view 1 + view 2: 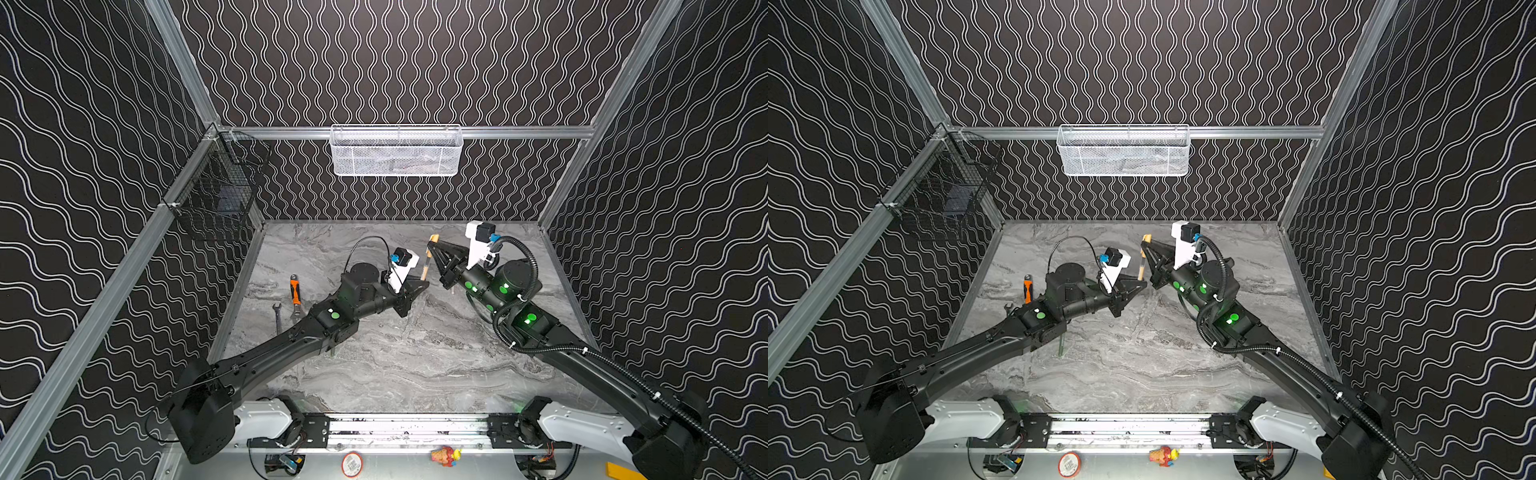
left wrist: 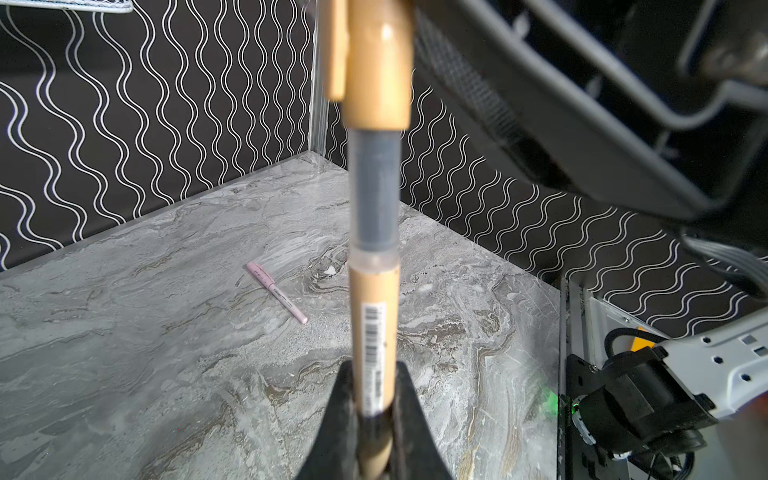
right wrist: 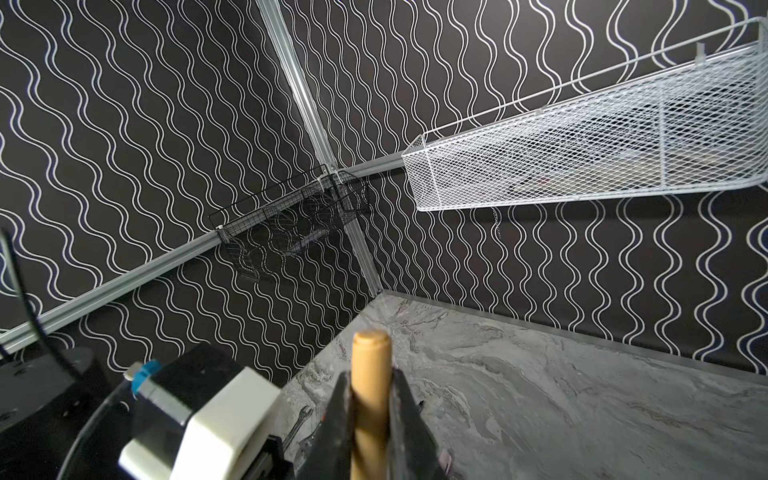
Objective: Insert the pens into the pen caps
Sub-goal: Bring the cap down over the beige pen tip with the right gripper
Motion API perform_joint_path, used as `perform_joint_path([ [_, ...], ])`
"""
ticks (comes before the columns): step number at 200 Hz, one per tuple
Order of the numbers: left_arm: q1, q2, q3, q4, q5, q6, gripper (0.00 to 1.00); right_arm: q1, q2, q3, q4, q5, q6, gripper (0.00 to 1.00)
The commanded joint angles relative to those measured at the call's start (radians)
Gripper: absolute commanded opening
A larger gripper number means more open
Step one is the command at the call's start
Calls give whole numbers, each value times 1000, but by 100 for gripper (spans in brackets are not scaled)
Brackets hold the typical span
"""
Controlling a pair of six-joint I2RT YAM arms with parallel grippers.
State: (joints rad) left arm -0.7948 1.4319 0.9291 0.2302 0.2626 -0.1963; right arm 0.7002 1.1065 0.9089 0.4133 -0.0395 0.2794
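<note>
In both top views my left gripper [image 1: 420,286] and right gripper [image 1: 432,246] meet above the back middle of the marble table [image 1: 395,374]. The tan pen [image 1: 424,271] stands nearly upright between them, with the tan cap [image 1: 433,238] at its upper end. An orange-handled tool [image 1: 294,291] lies off to the left, and a top view shows a dark green pen [image 1: 1061,345] poking out from under my left arm. The left wrist view shows what those cannot: the left gripper [image 2: 374,409] is clamped on the tan pen's barrel, and the dark tip section runs into the cap's mouth, not fully seated. This view most clearly shows a pink pen [image 2: 276,291] lying on the table beyond. The right wrist view shows the right gripper [image 3: 370,399] pinched on the tan cap [image 3: 371,365], with the white mesh basket [image 3: 582,158] on the wall.
</note>
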Motion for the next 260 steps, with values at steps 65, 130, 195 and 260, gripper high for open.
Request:
perform_joint_path([
  [65, 0, 0, 7, 38, -6, -9, 0, 5, 1, -26, 25, -29, 17, 18],
  [130, 0, 4, 11, 29, -10, -6, 0, 13, -15, -4, -53, -20, -5, 30],
  [195, -1, 11, 16, 16, -20, -1, 0, 12, -9, 147, -274, 55, 0, 37],
  [260, 0, 2, 16, 15, -15, 6, 0, 3, 59, 328, -491, 48, -52, 37],
])
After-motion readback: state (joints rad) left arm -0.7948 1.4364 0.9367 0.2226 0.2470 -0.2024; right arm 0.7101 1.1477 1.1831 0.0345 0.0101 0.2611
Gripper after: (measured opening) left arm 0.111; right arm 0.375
